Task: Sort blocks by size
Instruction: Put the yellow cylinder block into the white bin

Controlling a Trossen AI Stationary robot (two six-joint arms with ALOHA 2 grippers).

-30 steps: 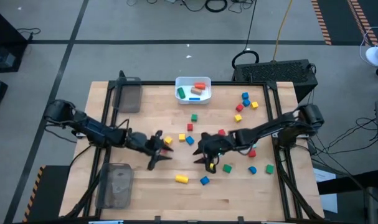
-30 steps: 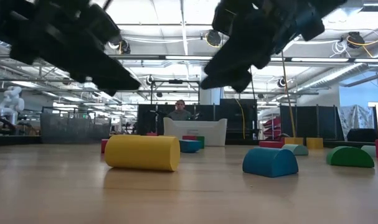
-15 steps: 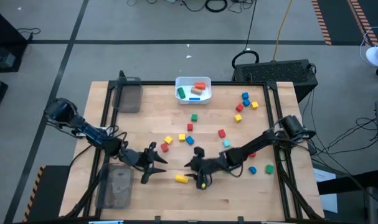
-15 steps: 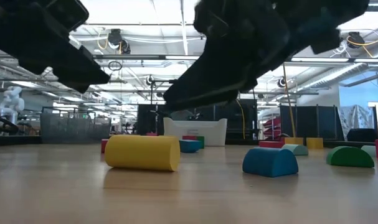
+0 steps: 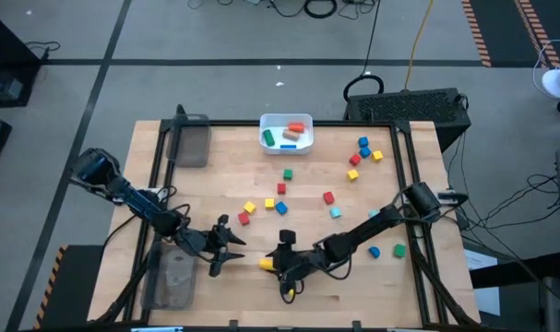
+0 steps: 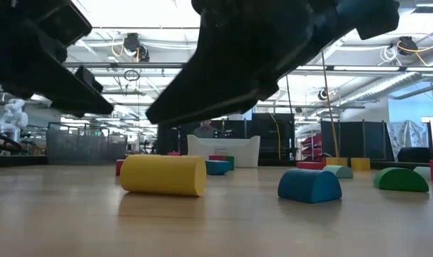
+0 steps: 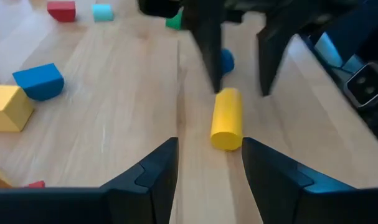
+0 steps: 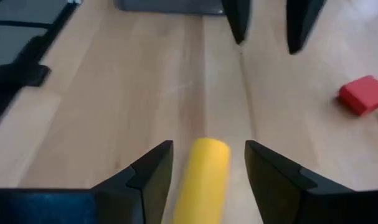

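Yellow cylinder block (image 5: 268, 264) lies on its side on the table (image 5: 353, 286), near the front edge, between the two claws. Right claw (image 8: 204, 163) is nearer: released, fingers spread either side of the cylinder's end, long axis running straight out between them; left claw (image 7: 204, 165) also released, facing the cylinder's other end, just short of it. No readable writing or labels.

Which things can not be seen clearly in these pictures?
- Yellow cylinder, high view: partly covered by the right gripper.
- Yellow cylinder's near end, right wrist view: cut off by the picture's edge.
- Blocks inside the white bin, low view: hidden behind its wall.
- Blue block, left wrist view: partly behind the right gripper's fingers.
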